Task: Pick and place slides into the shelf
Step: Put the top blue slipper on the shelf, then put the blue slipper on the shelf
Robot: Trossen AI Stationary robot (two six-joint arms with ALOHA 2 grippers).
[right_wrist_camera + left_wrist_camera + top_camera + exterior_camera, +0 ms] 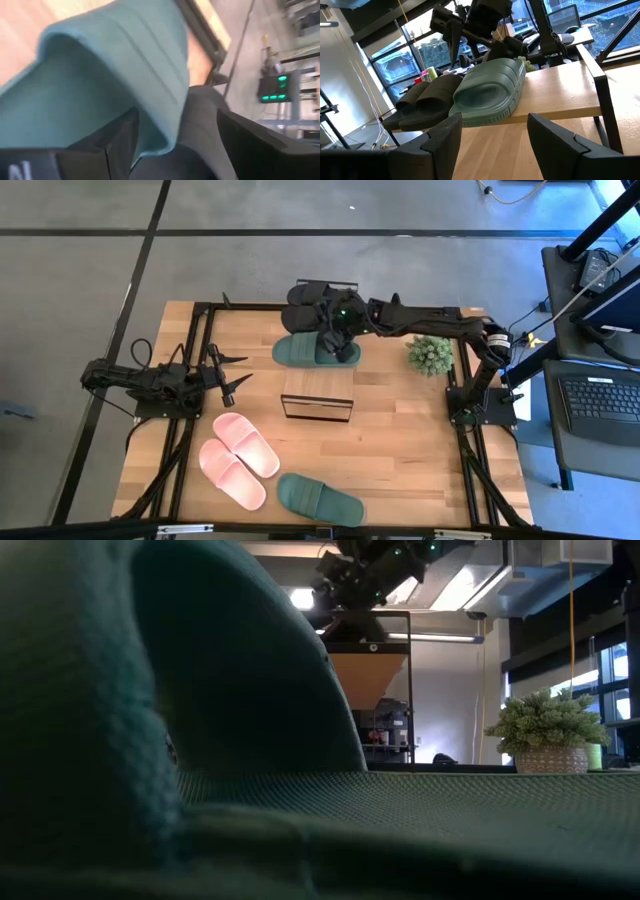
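One dark green slide (315, 350) lies flat across the shelf's top board (318, 383), its sole on the wood (560, 95). Beside it, toward the table's far edge, a black pair (308, 308) also rests on the shelf. My right gripper (336, 340) hovers open over the green slide. One finger stands at the mouth of the green slide's strap (150, 65) and the other over the black slide next to it. A pink pair (238, 458) and a second green slide (320, 498) lie on the table near its front edge. My left gripper (232, 375) waits open at the table's left. My right gripper slants down from the table's right, with its fingers on either side of the free edge of the green slide's strap (172, 135). I cannot tell whether either finger touches the strap. The slide lies flat on the shelf board.
A small potted plant (430, 355) stands right of the shelf, under the right arm. The near green slide (200, 740) fills the low view. Bare tabletop lies between the shelf's near end and the slides at the front.
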